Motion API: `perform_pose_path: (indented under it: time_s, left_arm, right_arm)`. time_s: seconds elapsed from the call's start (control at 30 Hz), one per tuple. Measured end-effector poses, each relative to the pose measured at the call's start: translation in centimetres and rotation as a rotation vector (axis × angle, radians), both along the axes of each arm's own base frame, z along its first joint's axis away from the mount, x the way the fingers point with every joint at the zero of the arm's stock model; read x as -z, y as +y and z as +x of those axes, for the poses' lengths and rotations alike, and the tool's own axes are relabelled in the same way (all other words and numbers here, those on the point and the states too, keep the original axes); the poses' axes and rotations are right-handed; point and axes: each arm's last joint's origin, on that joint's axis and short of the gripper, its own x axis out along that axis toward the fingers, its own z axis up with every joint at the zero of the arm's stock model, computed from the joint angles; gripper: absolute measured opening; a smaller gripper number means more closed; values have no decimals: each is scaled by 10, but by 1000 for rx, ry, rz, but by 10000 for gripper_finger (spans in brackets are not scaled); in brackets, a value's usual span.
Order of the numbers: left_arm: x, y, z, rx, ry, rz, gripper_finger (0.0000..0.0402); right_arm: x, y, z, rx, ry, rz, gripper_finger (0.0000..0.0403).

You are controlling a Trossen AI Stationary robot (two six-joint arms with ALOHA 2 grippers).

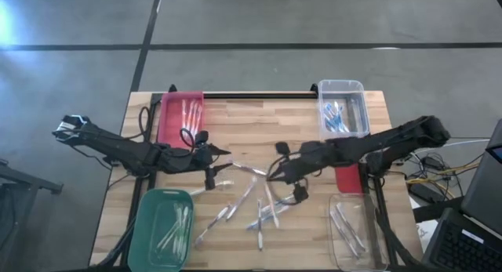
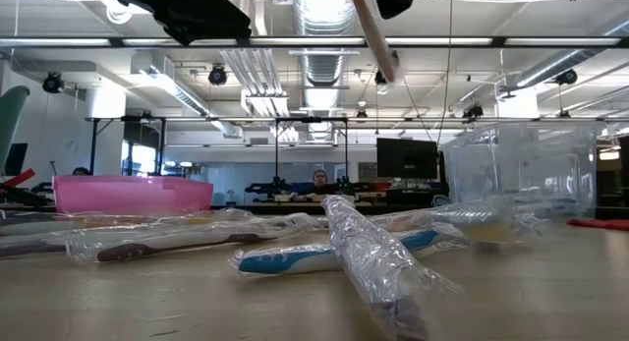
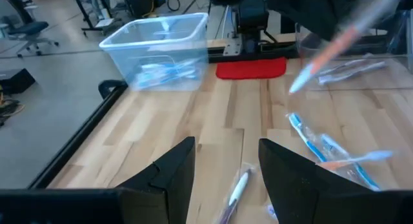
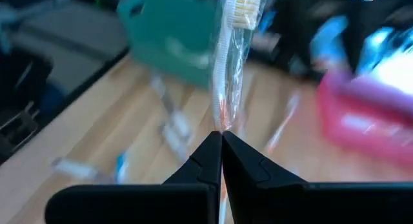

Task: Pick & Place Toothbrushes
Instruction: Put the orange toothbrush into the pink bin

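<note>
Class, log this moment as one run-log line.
right gripper: shut on wrapped toothbrush, lifted | left gripper: open, empty, above table | loose toothbrushes: mid-table

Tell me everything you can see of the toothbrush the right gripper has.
The toothbrush is a thin pale stick sealed in a clear crinkled wrapper, with an orange-pink accent on the handle and pale bristles at the far end. The right gripper is shut on its handle end, fingers pinched together. The brush sticks out past the fingertips, lifted off the table above the loose pile, touching nothing else. In the low view it hangs tilted; in the left wrist view it slants across, in mid-air.
</note>
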Motion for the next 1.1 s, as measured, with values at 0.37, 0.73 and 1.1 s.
perform_pose_path:
  time_s: [0.37, 0.73, 1.1]
  left_arm:
    - [-5, -1, 4, 5, -62, 7, 177]
    - [3, -8, 30, 31, -127, 112, 177]
    - [4, -22, 72, 137, -208, 179, 177]
  right_arm:
    - [18, -16, -17, 24, -470, -8, 8]
    - [18, -15, -14, 30, -517, 26, 8]
    - [18, -15, -14, 26, -520, 5, 8]
